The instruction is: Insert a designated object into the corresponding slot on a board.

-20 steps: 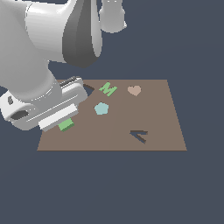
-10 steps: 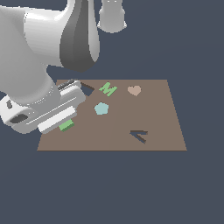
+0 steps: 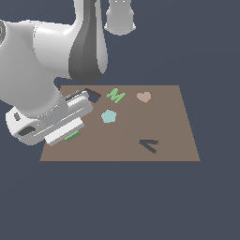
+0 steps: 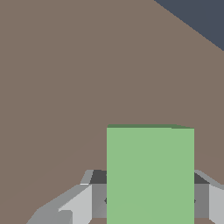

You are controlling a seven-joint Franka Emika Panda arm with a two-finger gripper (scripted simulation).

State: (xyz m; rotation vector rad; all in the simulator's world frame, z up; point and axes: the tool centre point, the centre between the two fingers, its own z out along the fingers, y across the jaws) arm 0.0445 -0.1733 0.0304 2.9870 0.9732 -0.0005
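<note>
The light-green block (image 4: pixel 150 175) fills the near part of the wrist view, with a grey finger (image 4: pixel 94 194) against each of its sides. In the exterior view only a sliver of the block (image 3: pixel 72 136) shows under my hand, low over the brown board (image 3: pixel 168 122) near its corner at the exterior view's left. My gripper (image 3: pixel 69 132) is shut on the block. The dark navy slot (image 3: pixel 93 95) lies just beyond my hand, partly hidden by it.
On the board are a green zigzag piece (image 3: pixel 116 95), a pale teal pentagon (image 3: pixel 108 116), a tan heart (image 3: pixel 144 97) and a dark chevron cutout (image 3: pixel 149 146). My bulky white arm (image 3: pixel 42 70) hangs over the board's side at the exterior view's left.
My hand has sunk slightly toward the board over the green block. The block and the other pieces stay in place.
</note>
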